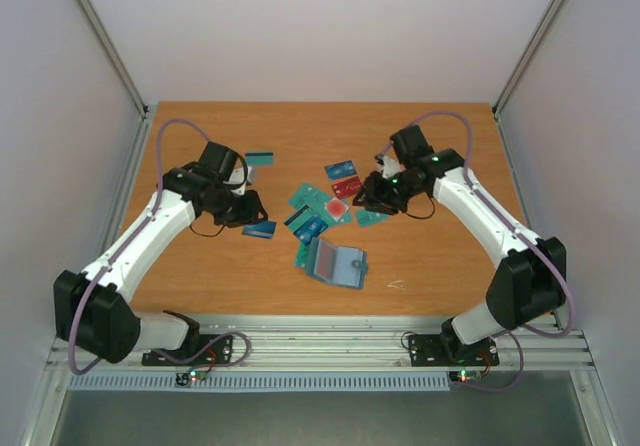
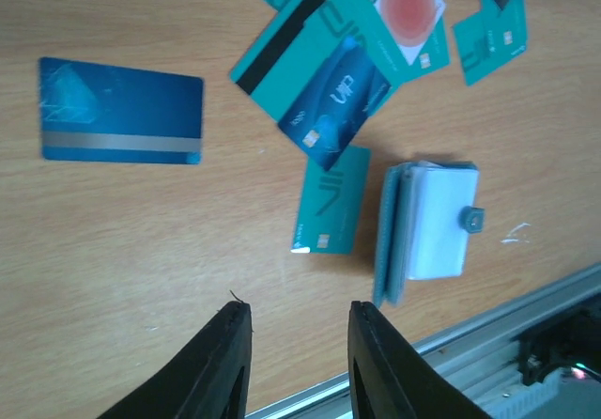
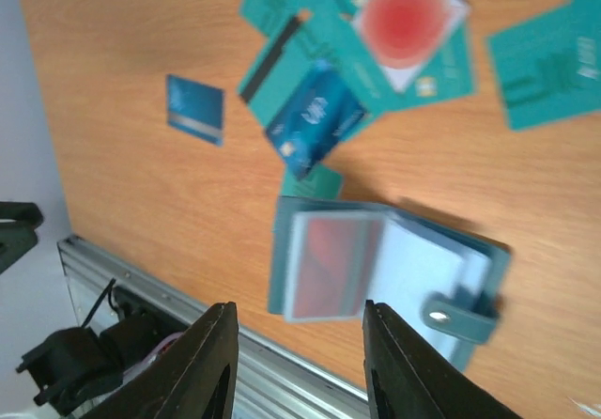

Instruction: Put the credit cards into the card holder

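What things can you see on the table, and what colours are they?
Cards: at least ten, mostly teal, some blue, one red; most bunched mid-table, two apart on the left.
Card holder: one, teal-blue, lying open in front of the bunch.
Table: one, brown wood.
Rail: one, silver, along the near edge.
Arms: two, white and black, one each side.
Left pincer: one, black, open, empty.
Right pincer: one, black, open, empty, above the cards.
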